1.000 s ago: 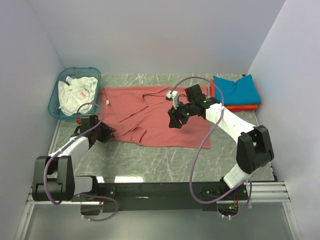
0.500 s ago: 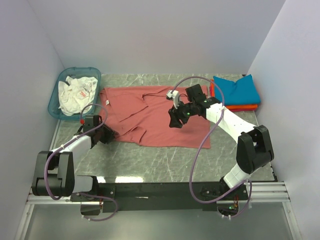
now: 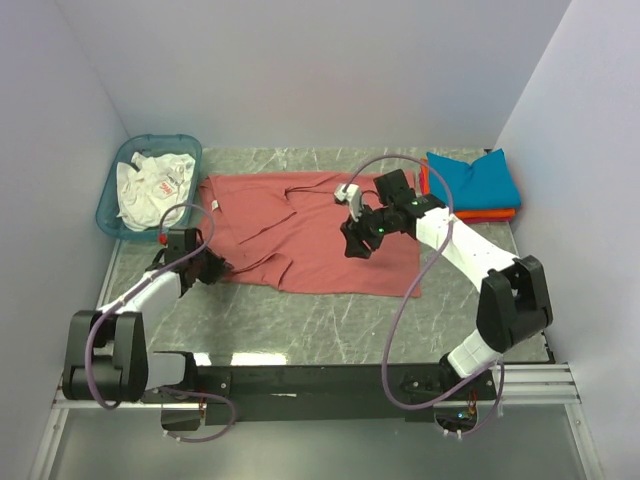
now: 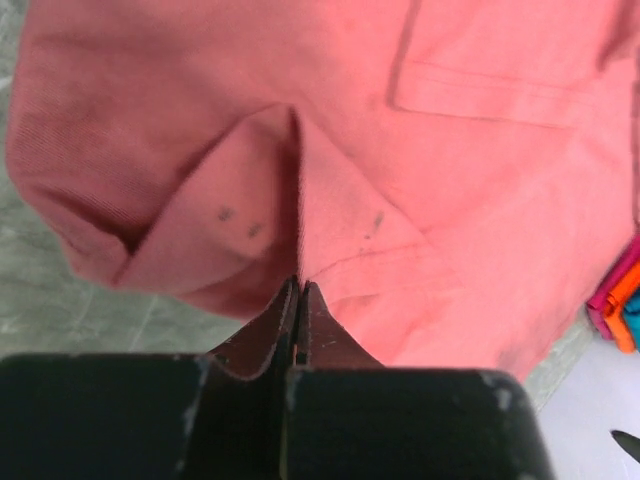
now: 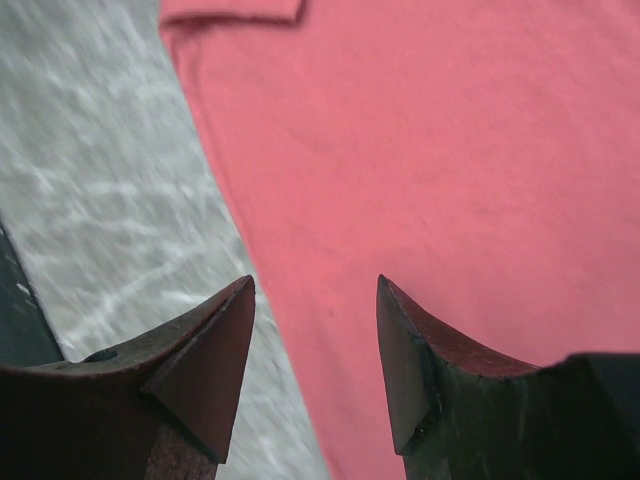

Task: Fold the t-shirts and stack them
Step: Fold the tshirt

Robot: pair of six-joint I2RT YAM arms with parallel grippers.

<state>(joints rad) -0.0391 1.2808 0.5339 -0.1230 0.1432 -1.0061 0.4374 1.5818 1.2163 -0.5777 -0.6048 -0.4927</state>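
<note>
- Folding has barely begun: the red t-shirt (image 3: 300, 235) lies spread out, mid-frame, on the table (image 3: 300, 315).
- Left end effector (image 4: 298, 286) is clamped on a pinch of its lower-left edge.
- Right end effector (image 5: 315, 300) hovers open over its right part.
- Teal t-shirt (image 3: 475, 178) sits folded on the orange t-shirt (image 3: 490, 214), upper right.

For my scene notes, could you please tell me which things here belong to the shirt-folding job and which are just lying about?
Job: dusty-red t-shirt, pinched by the left end effector; folded teal-blue t-shirt; orange t-shirt beneath it.
Also job: teal plastic basket; crumpled white shirt fabric inside it, waiting to be folded.
Lying about: nothing.
</note>
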